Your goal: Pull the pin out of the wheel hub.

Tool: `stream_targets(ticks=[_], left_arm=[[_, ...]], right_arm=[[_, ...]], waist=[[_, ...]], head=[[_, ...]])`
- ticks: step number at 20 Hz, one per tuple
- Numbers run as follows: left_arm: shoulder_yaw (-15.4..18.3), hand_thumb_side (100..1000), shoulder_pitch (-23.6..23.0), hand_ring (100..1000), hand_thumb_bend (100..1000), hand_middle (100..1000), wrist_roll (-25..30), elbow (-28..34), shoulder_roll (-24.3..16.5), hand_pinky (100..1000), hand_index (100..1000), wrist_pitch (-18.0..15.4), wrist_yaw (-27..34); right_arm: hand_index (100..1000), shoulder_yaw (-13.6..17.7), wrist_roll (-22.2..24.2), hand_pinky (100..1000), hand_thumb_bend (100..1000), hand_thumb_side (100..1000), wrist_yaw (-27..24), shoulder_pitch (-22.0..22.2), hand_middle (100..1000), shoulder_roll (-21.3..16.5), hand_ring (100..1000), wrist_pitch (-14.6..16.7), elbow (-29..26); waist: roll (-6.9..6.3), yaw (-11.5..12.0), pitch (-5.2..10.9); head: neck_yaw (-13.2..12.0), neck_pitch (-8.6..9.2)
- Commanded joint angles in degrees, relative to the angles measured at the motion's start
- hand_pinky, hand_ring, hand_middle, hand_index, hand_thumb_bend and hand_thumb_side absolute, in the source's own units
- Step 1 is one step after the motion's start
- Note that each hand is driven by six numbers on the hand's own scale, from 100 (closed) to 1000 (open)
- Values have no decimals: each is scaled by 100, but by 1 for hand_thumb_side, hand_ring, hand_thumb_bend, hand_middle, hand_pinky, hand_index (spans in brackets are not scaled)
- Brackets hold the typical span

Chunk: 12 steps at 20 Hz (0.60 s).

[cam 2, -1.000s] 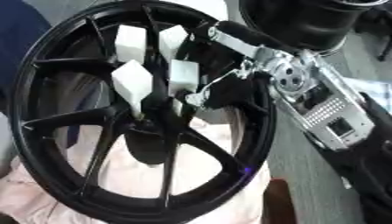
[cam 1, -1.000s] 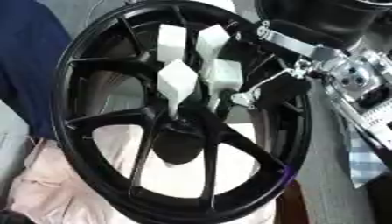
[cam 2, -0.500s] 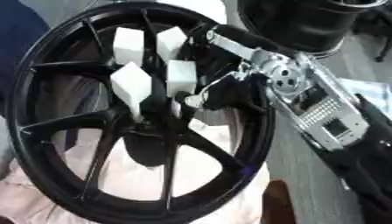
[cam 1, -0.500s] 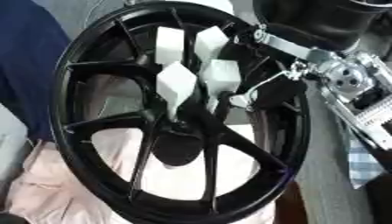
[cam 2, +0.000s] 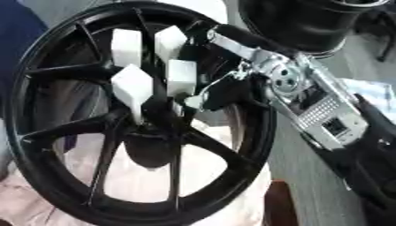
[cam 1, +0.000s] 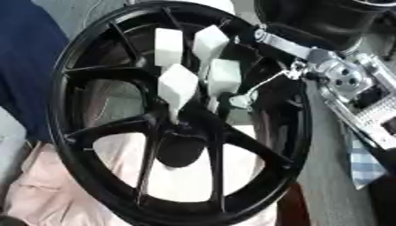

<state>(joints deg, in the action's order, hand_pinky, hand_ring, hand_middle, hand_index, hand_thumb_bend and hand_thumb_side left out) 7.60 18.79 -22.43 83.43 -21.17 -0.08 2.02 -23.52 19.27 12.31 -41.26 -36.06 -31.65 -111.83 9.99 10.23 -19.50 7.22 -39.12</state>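
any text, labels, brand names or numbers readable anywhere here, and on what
None can be read.
The black wheel, its hub and the white blocks between the spokes carry no visible markings.
The right hand and its silver wrist show a gridded panel, but no letters or digits can be made out.
The pink cloth under the wheel is plain.

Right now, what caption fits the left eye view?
Robot's right hand with white fingertips reaches into the big black spoked wheel near its hub.

wheel hub (cam 1: 182, 132): black, spoked, lying askew on pink cloth | pin: cannot tell among white blocks near centre
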Motion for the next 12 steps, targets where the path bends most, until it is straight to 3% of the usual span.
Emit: stream_targets(ticks=[1,7,12], left_arm=[[10,870,73,582,100,474,7,102,-86,549,667,6,18],[13,871,72,582,100,474,8,88,-78,549,667,12,25],[19,872,57,582,100,474,8,66,-71,549,667,17,37]], right_arm=[[542,119,-126,653,378,100,-215,-66,399,-113,654,-71,-138],[478,156,-198,632,341,100,-589,-62,313,-125,608,-204,-200],[453,282,-224,613,380,100,-978,-95,285,-181,588,-362,-269]], waist=[[-70,-9,121],[-75,-24,148],[-81,-55,192]], head=[[28,43],[47,37],[70,12]])
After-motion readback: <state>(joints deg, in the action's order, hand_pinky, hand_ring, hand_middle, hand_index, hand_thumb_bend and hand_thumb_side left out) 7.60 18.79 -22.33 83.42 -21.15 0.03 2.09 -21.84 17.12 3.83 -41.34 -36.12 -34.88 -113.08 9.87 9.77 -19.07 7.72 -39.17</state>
